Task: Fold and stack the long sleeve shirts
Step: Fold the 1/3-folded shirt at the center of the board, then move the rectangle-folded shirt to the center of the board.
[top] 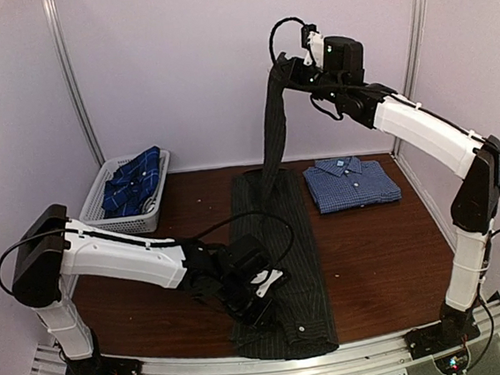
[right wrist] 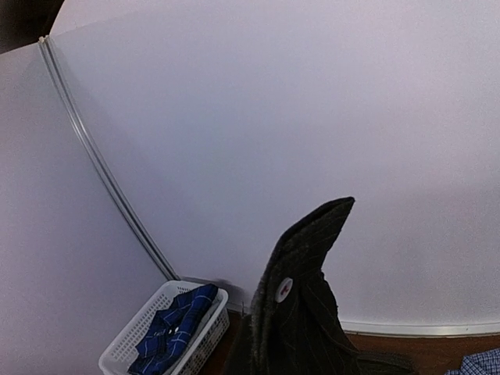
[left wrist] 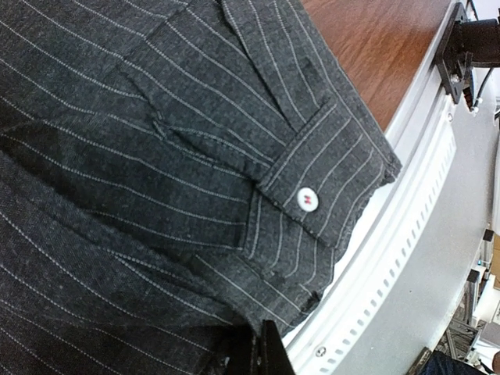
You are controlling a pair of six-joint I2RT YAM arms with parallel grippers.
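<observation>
Jaws of the right gripper (top: pixel 290 67) are clamped together on the end of one sleeve (top: pixel 273 128) of the pinstriped shirt (top: pixel 277 238), holding it high above the far middle of the table (top: pixel 380 255). The sleeve hangs from the grip as a narrow dark column down to the far end of the shirt. In the right wrist view its cuff (right wrist: pixel 301 266) stands up in a peak, with a white button (right wrist: pixel 285 287) on it. The right arm rises from its base at the near right corner and bends at the elbow close to the right wall. Its white forearm slants up and left to the raised wrist.

The left gripper (top: pixel 259 300) sits low on the near part of the same shirt, by its left edge, jaws together. Whether cloth is pinched between them cannot be told. The left arm reaches from its near left base across to the right, forearm almost level just above the table. Its wrist view shows the other cuff (left wrist: pixel 312 195) lying flat near the metal rail (left wrist: pixel 406 258) at the near edge.

The shirt's body lies as a long narrow strip running from far to near down the middle of the table. To the right of its far end, apart from it, the blue check shirt (top: pixel 351 182) lies folded flat. At the far left the white basket (top: pixel 128 222) holds the crumpled navy plaid shirt (top: pixel 134 183).
</observation>
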